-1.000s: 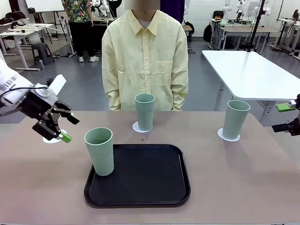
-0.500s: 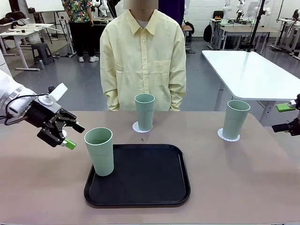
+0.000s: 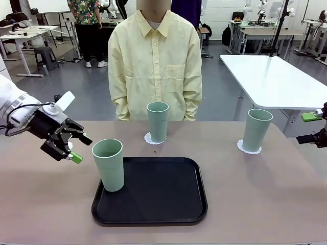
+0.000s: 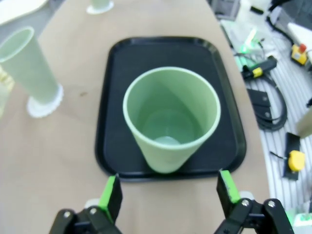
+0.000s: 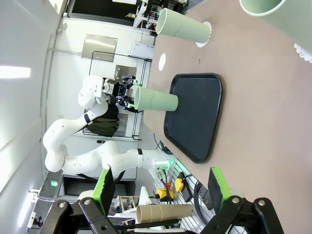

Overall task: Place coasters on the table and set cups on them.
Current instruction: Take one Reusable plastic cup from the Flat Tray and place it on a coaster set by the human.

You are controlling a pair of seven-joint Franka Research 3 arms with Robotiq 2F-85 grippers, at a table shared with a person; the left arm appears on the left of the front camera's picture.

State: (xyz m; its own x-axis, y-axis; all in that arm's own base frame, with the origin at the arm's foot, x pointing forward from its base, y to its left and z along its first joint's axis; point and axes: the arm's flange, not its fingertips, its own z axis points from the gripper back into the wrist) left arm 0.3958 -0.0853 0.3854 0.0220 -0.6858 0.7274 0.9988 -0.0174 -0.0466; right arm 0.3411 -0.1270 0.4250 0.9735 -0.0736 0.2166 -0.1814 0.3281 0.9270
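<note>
One mint-green cup [image 3: 108, 164] stands on the left end of the black tray [image 3: 163, 191]. My left gripper [image 3: 82, 149] hangs open just left of it; in the left wrist view this cup [image 4: 170, 117] sits ahead between the green fingers [image 4: 111, 192], untouched. A second cup [image 3: 157, 121] stands on a lacy coaster [image 3: 152, 139] at the far middle. A third cup [image 3: 257, 130] stands on a coaster [image 3: 249, 148] at the right. A bare coaster [image 5: 162, 60] lies on the table [image 3: 255, 194] beyond the left arm. My right gripper [image 3: 309, 127] is open at the right edge.
A person in a pale yellow shirt [image 3: 156, 66] stands at the far side of the table, hands not in view. The tray takes up the near middle. A white table [image 3: 276, 76] stands behind at the right.
My left gripper has swung right and down toward the cup on the tray, covering the bare coaster from the front view. Cups and right arm have stayed still.
</note>
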